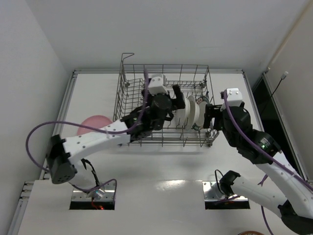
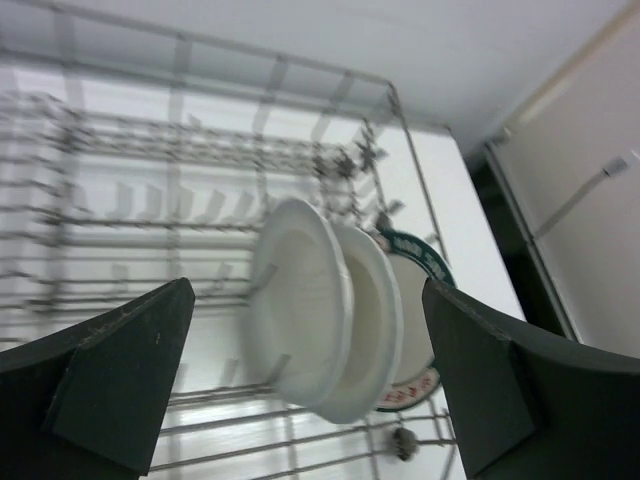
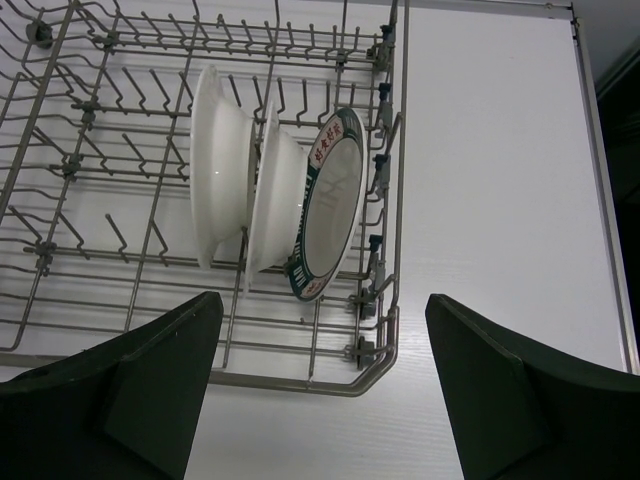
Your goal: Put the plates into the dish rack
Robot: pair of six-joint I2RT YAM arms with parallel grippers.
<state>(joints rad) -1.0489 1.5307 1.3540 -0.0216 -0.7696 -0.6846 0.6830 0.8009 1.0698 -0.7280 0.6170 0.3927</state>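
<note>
Pink plate (image 1: 93,123) sits nearest the bases: flat on table (image 1: 161,169), just left of dish rack (image 1: 161,141), part-hidden under L arm. Only one not yet loaded, by my count.

L gripper (image 2: 308,300) is over rack interior, fingers wide apart, nothing betw them. It hangs just above first white plate (image 2: 295,310). R gripper (image 3: 325,305) is at rack's right end, also spread, empty.

Three plates stand on edge in tines twd right end: first white, second white (image 3: 275,190) close behind, then teal-rimmed plate (image 3: 335,200) nearest the right wall, leaning. Gaps tight; whether the whites touch, can't tell.

Risks, as I judge:
- L fingers are above and left of the row. A sideways pull-out instead of straight up could clip first white's rim, tip it onto neighbours, domino twd teal one.
- Teal plate is tilted; a knock on the wire from R arm may slide it.
- Pink plate lies flat w/ low rim. A pinch from above may slip, or shove it twd table's left edge.
- Bringing it in over rack's tall side wire: rim strike poss.
</note>
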